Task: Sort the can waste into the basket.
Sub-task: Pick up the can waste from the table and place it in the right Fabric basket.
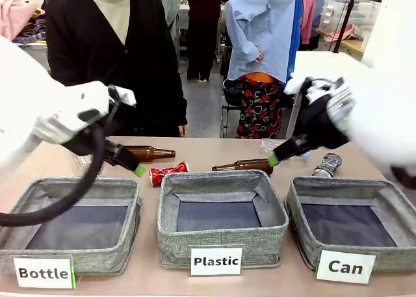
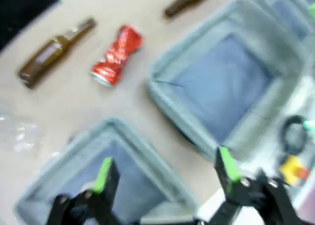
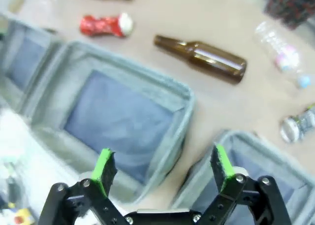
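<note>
Both tools hung above the tabletop (image 1: 208,149) with jaws spread wide and nothing between them, and neither can had been lifted yet. In the front view the red can (image 1: 169,173) lay on the bare surface just beyond the gap between the Bottle basket (image 1: 123,188) and the Plastic basket (image 1: 260,180). It sat close at about 3 o'clock from the tip of the left tool (image 1: 140,170), with its long axis running roughly 9 to 3 and slightly tilted. In the left wrist view the same can (image 2: 117,56) sat at about 11 o'clock from that tool (image 2: 165,168), well ahead of the pads. The black-and-silver can (image 1: 327,164) rested just behind the far rim of the Can basket (image 1: 296,196), at about 3 o'clock from the right tool (image 1: 273,159). In the right wrist view it (image 3: 298,125) showed at about 2 o'clock from that tool (image 3: 165,168), cut by the picture's edge, so its axis was hard to read. By this layout the left arm was nearer the red can and the right arm nearer the other. The red can would have to cross to the Can basket at the robot's far right.
</note>
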Action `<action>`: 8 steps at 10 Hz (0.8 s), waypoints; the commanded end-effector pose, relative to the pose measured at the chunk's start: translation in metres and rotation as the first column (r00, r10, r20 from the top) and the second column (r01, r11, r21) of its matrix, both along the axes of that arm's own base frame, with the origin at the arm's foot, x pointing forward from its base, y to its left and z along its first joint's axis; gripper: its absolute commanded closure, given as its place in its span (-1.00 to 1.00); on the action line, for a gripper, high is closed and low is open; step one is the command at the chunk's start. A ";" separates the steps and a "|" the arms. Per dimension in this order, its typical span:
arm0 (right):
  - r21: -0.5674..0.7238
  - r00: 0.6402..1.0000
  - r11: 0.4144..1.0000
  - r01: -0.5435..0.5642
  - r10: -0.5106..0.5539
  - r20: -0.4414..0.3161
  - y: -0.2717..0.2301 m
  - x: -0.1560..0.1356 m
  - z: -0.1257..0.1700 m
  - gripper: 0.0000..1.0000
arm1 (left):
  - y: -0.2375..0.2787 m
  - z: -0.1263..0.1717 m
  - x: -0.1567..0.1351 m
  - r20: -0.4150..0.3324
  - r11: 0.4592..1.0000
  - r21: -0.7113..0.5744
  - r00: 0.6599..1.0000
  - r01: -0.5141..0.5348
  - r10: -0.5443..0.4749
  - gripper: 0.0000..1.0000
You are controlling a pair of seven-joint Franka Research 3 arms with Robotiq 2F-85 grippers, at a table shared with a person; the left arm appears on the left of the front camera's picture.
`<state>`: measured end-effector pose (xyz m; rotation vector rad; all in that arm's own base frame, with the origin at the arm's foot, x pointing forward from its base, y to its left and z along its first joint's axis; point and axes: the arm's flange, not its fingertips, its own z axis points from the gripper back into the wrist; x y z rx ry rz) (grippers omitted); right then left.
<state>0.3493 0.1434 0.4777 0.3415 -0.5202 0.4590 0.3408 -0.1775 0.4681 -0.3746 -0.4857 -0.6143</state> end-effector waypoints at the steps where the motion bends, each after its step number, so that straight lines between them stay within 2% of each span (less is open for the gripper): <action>1: 0.214 0.995 0.974 0.080 -0.065 -0.076 -0.055 -0.029 0.030 -1.00 | 0.050 0.035 -0.026 -0.088 0.995 -0.097 0.996 -0.020 0.011 -1.00; 2: 0.340 0.986 0.927 0.161 -0.137 -0.095 -0.093 -0.042 0.037 -1.00 | 0.083 0.053 -0.040 -0.117 0.973 -0.231 0.992 0.024 -0.052 -1.00; 3: 0.430 0.975 0.876 0.219 -0.184 -0.121 -0.127 -0.051 0.035 -1.00 | 0.128 0.056 -0.045 -0.101 0.929 -0.368 0.995 -0.034 -0.003 -1.00; 4: 0.534 0.951 0.787 0.308 -0.260 -0.165 -0.169 -0.059 0.025 -1.00 | 0.175 0.048 -0.047 -0.133 0.865 -0.480 0.987 -0.147 0.095 -1.00; 5: 0.608 0.914 0.684 0.402 -0.345 -0.215 -0.207 -0.068 0.010 -1.00 | 0.225 0.034 -0.049 -0.183 0.774 -0.552 0.951 -0.309 0.249 -1.00; 6: 0.662 0.884 0.597 0.452 -0.399 -0.244 -0.237 -0.079 -0.006 -1.00 | 0.273 0.013 -0.049 -0.255 0.651 -0.614 0.893 -0.446 0.371 -1.00; 7: 0.685 0.844 0.522 0.509 -0.458 -0.279 -0.261 -0.088 -0.021 -1.00 | 0.309 -0.010 -0.053 -0.317 0.540 -0.651 0.838 -0.533 0.444 -1.00; 8: 0.712 0.824 0.463 0.527 -0.484 -0.295 -0.281 -0.101 -0.035 -1.00 | 0.336 -0.032 -0.065 -0.377 0.435 -0.675 0.785 -0.596 0.491 -1.00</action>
